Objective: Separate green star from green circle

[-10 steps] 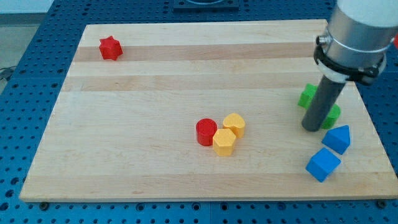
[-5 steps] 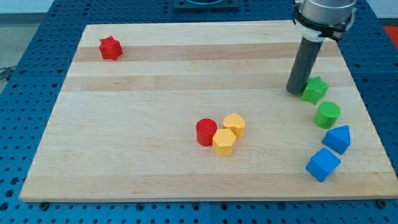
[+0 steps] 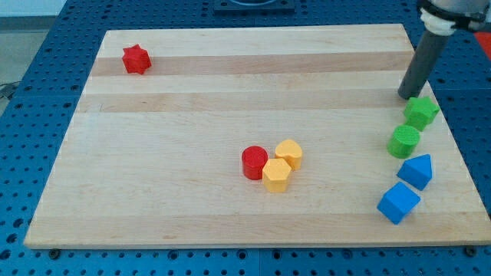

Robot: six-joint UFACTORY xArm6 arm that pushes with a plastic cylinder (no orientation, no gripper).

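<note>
The green star [image 3: 421,112] lies near the board's right edge. The green circle [image 3: 403,141] lies just below and left of it, with no visible gap between them. My tip [image 3: 406,96] rests on the board just above and left of the green star, close to it or touching it. The dark rod rises from there to the view's top right.
Two blue blocks [image 3: 415,170] [image 3: 398,202] lie below the green circle near the right edge. A red circle [image 3: 254,162] and two yellow blocks [image 3: 289,152] [image 3: 276,175] cluster at the centre. A red star [image 3: 136,59] sits at the top left of the wooden board [image 3: 192,100].
My tip moved from between the green blocks up and then right. The green star shifted to the right, toward the board's edge. The green circle stayed about where it was.
</note>
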